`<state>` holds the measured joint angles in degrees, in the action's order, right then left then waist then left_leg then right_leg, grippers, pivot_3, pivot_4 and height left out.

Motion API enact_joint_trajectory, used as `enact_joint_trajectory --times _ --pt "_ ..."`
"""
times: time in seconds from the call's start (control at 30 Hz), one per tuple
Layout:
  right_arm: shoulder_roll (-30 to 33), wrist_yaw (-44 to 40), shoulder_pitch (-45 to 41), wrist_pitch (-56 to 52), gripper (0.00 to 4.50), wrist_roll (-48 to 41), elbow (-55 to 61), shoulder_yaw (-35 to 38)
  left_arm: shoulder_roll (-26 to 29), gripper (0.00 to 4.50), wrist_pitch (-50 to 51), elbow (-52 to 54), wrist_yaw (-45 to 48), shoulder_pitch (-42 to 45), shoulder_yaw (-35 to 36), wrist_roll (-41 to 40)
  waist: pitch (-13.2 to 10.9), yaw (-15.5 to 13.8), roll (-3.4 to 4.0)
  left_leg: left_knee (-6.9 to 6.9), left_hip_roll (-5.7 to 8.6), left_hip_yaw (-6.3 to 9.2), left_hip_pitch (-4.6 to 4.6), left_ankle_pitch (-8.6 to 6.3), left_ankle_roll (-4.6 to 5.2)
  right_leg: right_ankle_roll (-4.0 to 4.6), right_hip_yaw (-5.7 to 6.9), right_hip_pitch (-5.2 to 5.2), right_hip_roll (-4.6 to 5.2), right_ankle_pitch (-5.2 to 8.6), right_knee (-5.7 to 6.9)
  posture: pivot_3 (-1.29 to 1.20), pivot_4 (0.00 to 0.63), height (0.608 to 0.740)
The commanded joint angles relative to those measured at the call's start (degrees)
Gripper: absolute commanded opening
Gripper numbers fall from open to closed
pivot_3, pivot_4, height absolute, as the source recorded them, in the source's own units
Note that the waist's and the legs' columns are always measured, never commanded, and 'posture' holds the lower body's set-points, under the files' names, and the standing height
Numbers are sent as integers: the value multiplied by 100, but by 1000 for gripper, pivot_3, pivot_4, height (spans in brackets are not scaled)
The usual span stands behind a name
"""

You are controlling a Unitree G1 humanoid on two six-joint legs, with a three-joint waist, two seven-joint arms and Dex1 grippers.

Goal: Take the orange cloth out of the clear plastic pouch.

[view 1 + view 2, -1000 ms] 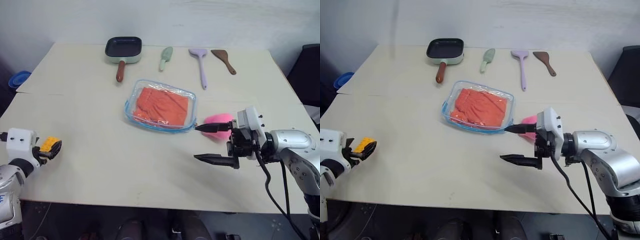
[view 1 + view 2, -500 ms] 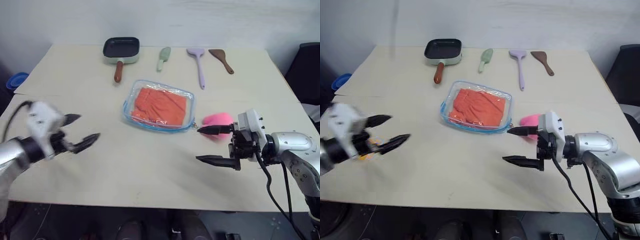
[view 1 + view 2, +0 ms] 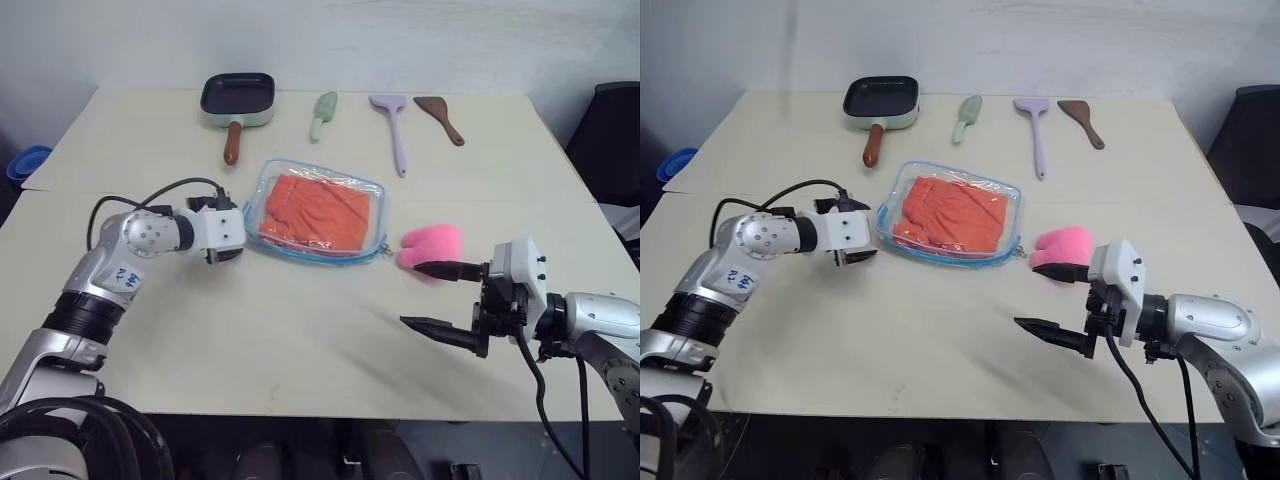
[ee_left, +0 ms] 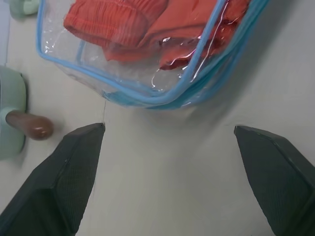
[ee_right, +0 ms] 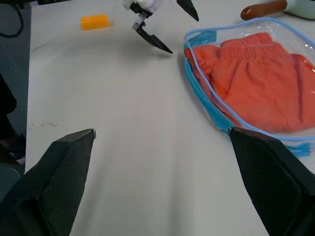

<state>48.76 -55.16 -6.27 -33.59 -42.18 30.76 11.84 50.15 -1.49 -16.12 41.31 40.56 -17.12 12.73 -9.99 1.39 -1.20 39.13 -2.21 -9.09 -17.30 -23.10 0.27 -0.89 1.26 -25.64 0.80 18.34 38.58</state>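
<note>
The clear plastic pouch [image 3: 316, 212], rounded and trimmed in light blue, lies flat on the table [image 3: 300, 330] at the frame's centre. Inside it, the orange cloth [image 3: 318, 208] lies crumpled and fills most of the pouch.

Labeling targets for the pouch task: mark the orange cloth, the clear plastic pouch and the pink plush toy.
orange cloth [image 3: 318, 205], left eye view, middle of the fabric.
clear plastic pouch [image 3: 262, 181], left eye view, transparent corner beside the cloth.
pink plush toy [image 3: 433, 243], left eye view, centre of its body.

Orange cloth [image 3: 322, 210] in clear, light-blue-trimmed pouch [image 3: 262, 183]; pink plush toy [image 3: 432, 245]; cream table [image 3: 300, 330].
</note>
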Motion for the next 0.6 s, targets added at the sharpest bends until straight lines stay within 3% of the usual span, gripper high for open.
enact_joint_trajectory --times 0.03,0.4,0.5,0.6 --pt "-79 300 260 -20 4500 -156 450 343 -533 4477 -1213 -1313 -263 831 -354 530 0 -6 -1 2 0 0 0 0 0 0 0 0 1 0 3 0 150 740" --pt "-90 524 341 4 4500 -214 508 357 -991 4477 -2554 -2590 -295 1457 -612 1023 -1 -3 -2 6 1 -1 3 0 0 -3 0 0 4 -2 11 0 150 740" --pt "-89 568 284 -2 4500 -222 497 316 -1114 3879 -2683 -2775 -267 1539 -599 1075 -1 -17 -2 7 2 -1 4 0 0 -3 0 2 5 -2 11 0 150 740" --pt "-77 583 259 -3 4500 -233 489 306 -1171 2937 -2746 -2855 -249 1564 -564 1107 -1 -40 -2 8 3 -1 4 0 1 -4 1 2 6 -2 11 0 150 740"
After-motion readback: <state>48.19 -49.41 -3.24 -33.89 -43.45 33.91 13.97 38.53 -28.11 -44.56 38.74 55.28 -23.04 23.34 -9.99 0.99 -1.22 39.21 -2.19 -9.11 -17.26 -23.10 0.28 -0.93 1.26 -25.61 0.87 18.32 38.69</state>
